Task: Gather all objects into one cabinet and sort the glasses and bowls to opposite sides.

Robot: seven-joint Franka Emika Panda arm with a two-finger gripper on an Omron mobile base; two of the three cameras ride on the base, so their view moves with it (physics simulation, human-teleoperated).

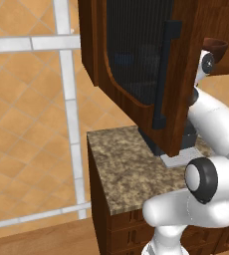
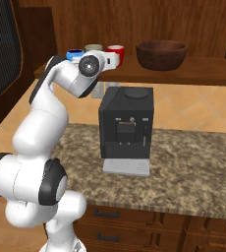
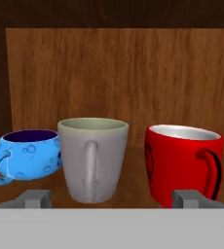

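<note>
The cabinet's shelf (image 2: 198, 74) holds a pale grey-white mug (image 3: 92, 160) in the middle, its handle facing me. A red cup (image 3: 182, 163) with a handle stands to its right, a blue patterned cup (image 3: 28, 155) to its left. In the right base view the red cup (image 2: 116, 50) and grey mug (image 2: 93, 48) peek out behind the hand, and the wide dark brown bowl (image 2: 161, 53) sits further right on the same shelf. My gripper (image 3: 111, 198) is open just in front of the cups, its fingertips (image 3: 36, 197) wide apart and holding nothing.
The cabinet door (image 1: 146, 74) with its mesh panel and black handle hangs open over the counter's left part. A black coffee machine (image 2: 126, 130) stands on the speckled stone counter (image 2: 193, 167) directly under the shelf. Drawers run below the counter edge.
</note>
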